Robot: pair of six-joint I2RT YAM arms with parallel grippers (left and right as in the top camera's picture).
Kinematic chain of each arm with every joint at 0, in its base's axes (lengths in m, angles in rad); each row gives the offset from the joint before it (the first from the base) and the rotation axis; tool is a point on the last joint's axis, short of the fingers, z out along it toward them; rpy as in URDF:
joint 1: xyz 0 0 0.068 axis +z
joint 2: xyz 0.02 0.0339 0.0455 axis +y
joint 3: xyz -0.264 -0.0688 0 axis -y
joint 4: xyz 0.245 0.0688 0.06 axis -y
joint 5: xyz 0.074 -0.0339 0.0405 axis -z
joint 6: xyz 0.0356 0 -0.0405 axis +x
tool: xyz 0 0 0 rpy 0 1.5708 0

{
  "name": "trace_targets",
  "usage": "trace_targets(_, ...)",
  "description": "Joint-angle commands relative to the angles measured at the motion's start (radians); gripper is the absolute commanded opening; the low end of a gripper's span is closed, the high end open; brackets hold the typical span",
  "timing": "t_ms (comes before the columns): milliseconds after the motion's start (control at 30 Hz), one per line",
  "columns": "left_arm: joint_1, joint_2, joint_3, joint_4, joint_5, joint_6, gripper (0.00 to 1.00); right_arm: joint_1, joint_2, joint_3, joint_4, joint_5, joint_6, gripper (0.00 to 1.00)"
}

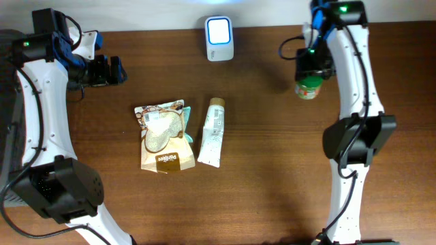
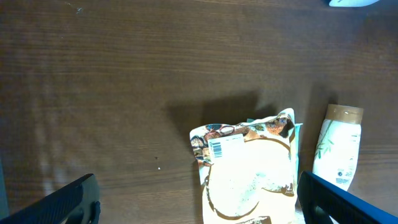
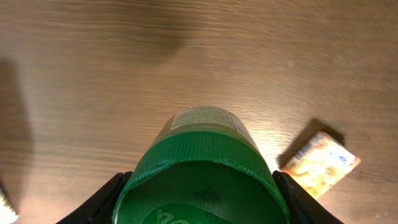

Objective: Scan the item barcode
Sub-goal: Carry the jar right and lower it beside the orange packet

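The right end effector stands about half closed, its two dark fingers set against opposite sides of the ribbed green lid of a jar, which it grips from above; the jar's paler body, with a printed label, runs away from the lid toward the wooden surface, and whether its base rests there or hangs clear I cannot tell; in the right wrist view a small orange packet lies flat on the surface beyond and to the right of these fingers, apart from the jar; the scanner, a white unit with a lit blue-white face, stands at the far edge of the surface, well off to the left of the right end effector with bare wood between them; the left end effector is spread wide and has hold of nothing, its dark fingertips showing only at the lower corners of its wrist view; ahead of it, between the lines of its fingers, lies a flat brown-and-white pouch with a barcode sticker facing up near its top-left corner; just beside the pouch, on the side of the right finger, lies a white tube with a tan cap; from overhead, pouch and tube lie side by side between the two arms, the pouch nearer the left end effector than the right one
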Motion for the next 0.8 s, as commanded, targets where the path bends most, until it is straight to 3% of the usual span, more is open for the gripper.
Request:
trace_targets(0,-0.003,-0.023,0.006,-0.001,0.008,0.016,0.99,-0.077,0.018,0.002,0.007,0.002,0.025,0.48)
trace_targets(333,-0.003,-0.023,0.006,-0.001,0.008,0.016,0.99,-0.234,0.06,0.002,0.027,0.002,0.028,0.48)
trace_targets(767,-0.003,-0.023,0.006,-0.001,0.008,0.016,0.99,-0.267,0.161,0.002,0.076,0.055,0.027,0.52)
